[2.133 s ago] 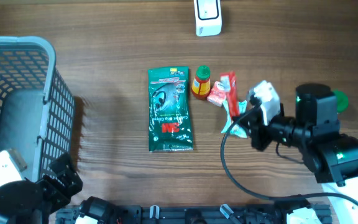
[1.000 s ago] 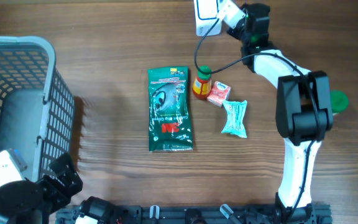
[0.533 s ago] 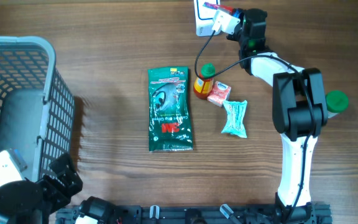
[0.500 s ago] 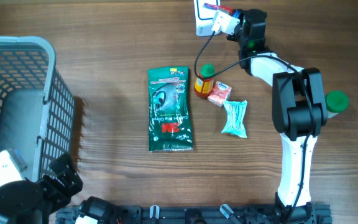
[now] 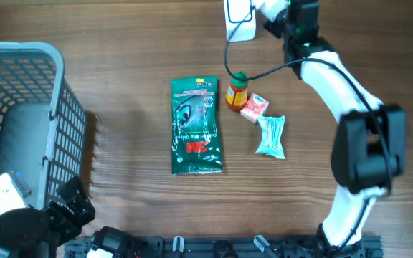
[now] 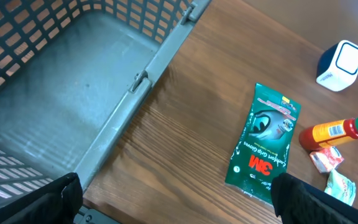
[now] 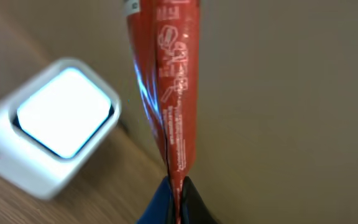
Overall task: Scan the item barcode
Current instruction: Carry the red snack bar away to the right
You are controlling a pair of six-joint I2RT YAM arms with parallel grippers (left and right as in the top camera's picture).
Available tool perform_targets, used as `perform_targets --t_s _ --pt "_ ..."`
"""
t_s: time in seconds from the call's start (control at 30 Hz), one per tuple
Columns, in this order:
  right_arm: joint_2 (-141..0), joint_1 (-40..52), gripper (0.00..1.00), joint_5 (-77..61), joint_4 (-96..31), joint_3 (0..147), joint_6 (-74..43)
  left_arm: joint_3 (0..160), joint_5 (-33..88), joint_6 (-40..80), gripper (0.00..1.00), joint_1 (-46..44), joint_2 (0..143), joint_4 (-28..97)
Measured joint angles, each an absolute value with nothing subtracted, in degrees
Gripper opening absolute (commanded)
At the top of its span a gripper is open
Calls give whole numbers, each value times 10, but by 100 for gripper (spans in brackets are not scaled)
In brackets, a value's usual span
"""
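My right gripper (image 7: 176, 200) is shut on the bottom edge of a thin red packet (image 7: 166, 87), which stands upright with its small print facing the wrist camera. The white barcode scanner (image 7: 55, 127) with its lit window lies just left of the packet. In the overhead view the right gripper (image 5: 265, 10) is at the table's far edge, beside the scanner (image 5: 239, 18); the packet does not show there. My left gripper (image 6: 179, 208) is open with nothing in it, raised at the near left by the basket.
A grey mesh basket (image 5: 20, 49) fills the left side. Mid-table lie a green 3M glove pack (image 5: 196, 125), an orange bottle with a green cap (image 5: 236, 92), a small pink packet (image 5: 254, 107) and a teal packet (image 5: 271, 135). The right arm's cable loops over the bottle.
The right gripper carried the red packet from mid-table up to the scanner, and in the last half second shifted slightly right of it. The left arm has not moved.
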State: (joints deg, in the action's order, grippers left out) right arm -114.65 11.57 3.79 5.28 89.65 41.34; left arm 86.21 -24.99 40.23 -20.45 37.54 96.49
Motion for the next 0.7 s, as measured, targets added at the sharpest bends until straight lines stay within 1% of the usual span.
perform_targets --t_s 0.13,0.23,0.3,0.5,0.63,0.7 --pt "-1066 105 4 44 -63 906 273 862 -250 402 100 -204 375 965" --pt "-1039 53 4 83 -166 906 181 862 -250 402 100 -204 375 965" --pt "-1037 -23 4 111 -204 906 127 862 -250 402 100 -204 375 965" --pt "-1041 -252 4 140 -210 893 41 862 -250 402 100 -204 375 965" --pt "-1091 -362 4 147 -211 893 26 862 -250 402 100 -204 375 965" --pt "-1134 -392 5 147 -219 893 25 862 -250 402 100 -204 375 965"
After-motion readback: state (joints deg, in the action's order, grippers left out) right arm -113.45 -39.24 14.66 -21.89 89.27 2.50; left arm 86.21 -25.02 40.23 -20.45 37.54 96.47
